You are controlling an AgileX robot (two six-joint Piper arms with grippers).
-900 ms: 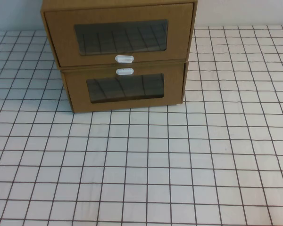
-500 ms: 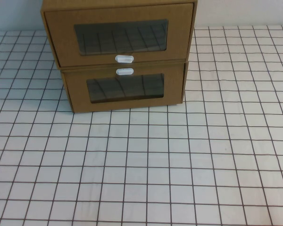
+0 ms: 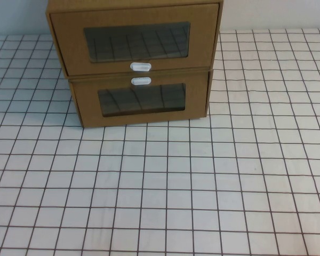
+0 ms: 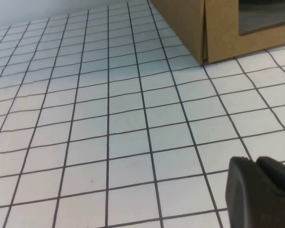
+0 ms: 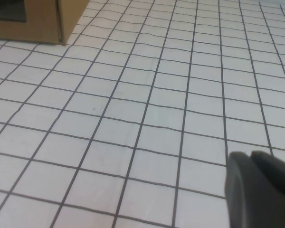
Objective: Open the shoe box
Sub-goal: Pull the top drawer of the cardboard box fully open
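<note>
Black rounded left claw (image 4: 258,166), right claw (image 5: 251,157)

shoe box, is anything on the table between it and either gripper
Nothing visible does. Only gridded table separates the stacked shoe boxes from the left gripper, low over the table short of their left front corner, and the right gripper, likewise short of their right corner. Both are shut.

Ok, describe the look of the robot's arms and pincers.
Left pincer, low over the checked table: matte black, rounded ends, no markings or cables visible. Right pincer, also over the table: identical. Arms themselves are out of view.
</note>
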